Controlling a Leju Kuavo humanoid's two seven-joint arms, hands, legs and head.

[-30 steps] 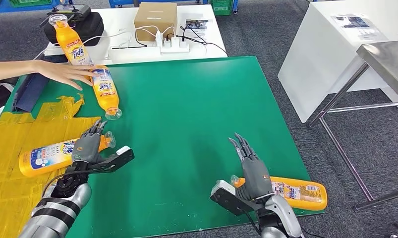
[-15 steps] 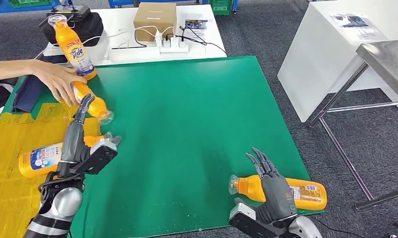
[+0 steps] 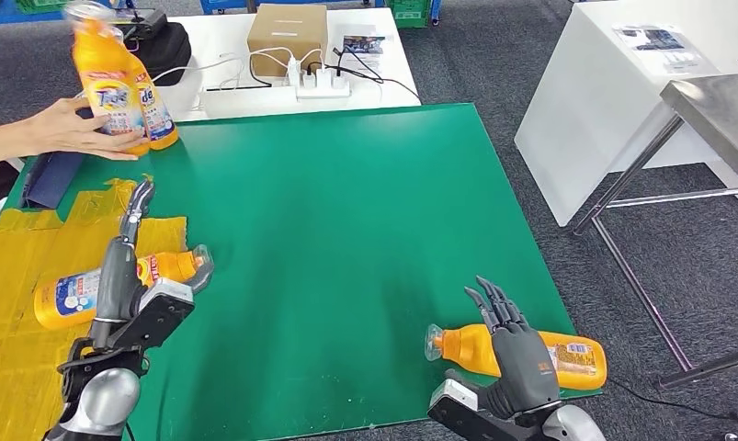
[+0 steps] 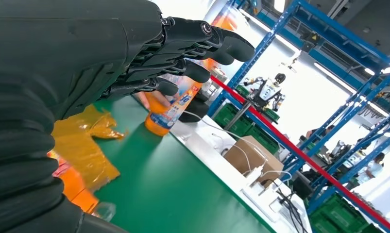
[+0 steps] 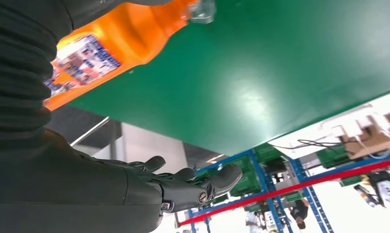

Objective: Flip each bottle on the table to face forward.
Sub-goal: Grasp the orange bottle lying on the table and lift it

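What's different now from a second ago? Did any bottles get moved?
The person's hand picked up the bottle lying at the far left and stood it beside the upright bottle. The left hand rose and tilted up above the lying bottle at the left; the right hand drew back over the bottle near the table's edge. Both lying bottles stayed put.
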